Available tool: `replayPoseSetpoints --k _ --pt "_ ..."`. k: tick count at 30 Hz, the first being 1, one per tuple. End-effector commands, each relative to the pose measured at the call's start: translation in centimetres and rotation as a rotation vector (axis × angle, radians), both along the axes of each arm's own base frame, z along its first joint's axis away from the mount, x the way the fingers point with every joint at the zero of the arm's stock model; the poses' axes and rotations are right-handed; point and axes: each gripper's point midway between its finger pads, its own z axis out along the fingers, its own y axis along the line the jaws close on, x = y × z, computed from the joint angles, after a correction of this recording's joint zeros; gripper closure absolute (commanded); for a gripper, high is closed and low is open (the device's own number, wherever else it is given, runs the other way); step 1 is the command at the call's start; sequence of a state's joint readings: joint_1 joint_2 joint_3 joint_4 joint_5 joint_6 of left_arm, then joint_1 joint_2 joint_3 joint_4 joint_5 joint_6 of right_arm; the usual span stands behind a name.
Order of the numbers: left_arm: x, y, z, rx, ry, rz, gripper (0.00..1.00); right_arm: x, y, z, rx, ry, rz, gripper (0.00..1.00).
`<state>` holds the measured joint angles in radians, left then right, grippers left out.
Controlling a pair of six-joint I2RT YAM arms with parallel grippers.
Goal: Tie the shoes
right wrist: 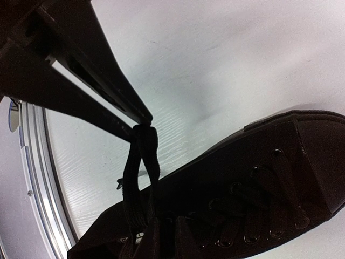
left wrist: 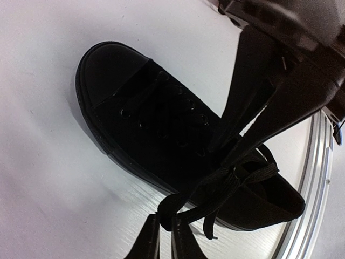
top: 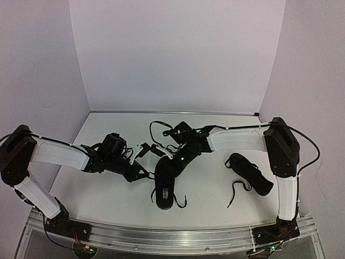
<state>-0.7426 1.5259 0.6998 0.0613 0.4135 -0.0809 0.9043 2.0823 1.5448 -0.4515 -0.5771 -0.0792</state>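
One black shoe [top: 164, 189] lies mid-table, toe toward the back; it also fills the left wrist view [left wrist: 151, 129] and the right wrist view [right wrist: 259, 183]. My left gripper [top: 143, 174] sits at its left side, shut on a loop of its black lace [left wrist: 171, 208], with both fingers [left wrist: 144, 240] pressed against the loop. My right gripper [top: 168, 160] comes down from the right; its fingers [left wrist: 253, 108] meet at the lace crossing [left wrist: 237, 170] over the shoe's opening and look shut on the lace. The other shoe [top: 250, 174] lies untouched at the right.
The second shoe's loose lace [top: 236, 193] trails toward the front edge. A metal rail [top: 178, 237] runs along the near edge of the table. White walls close in the back and both sides.
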Motion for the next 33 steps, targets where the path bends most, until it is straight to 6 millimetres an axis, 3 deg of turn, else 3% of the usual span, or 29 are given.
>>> replayPoseSetpoints --k 1,13,19,33 --pt "0.9 -0.6 1.4 -0.037 -0.016 -0.008 1.0 0.1 0.1 2.5 0.023 -0.047 -0.003 0.91" --pt "1.3 0.4 0.7 -0.004 0.001 0.031 1.0 0.9 -0.7 3.1 0.023 -0.058 -0.038 1.0" --pt "1.3 0.5 0.4 0.003 0.007 0.032 1.0 0.8 -0.8 4.1 0.058 -0.044 -0.039 1.0" --pt "1.1 0.9 -0.1 0.023 0.014 0.04 1.0 0.9 -1.2 4.0 0.093 -0.001 -0.074 1.0"
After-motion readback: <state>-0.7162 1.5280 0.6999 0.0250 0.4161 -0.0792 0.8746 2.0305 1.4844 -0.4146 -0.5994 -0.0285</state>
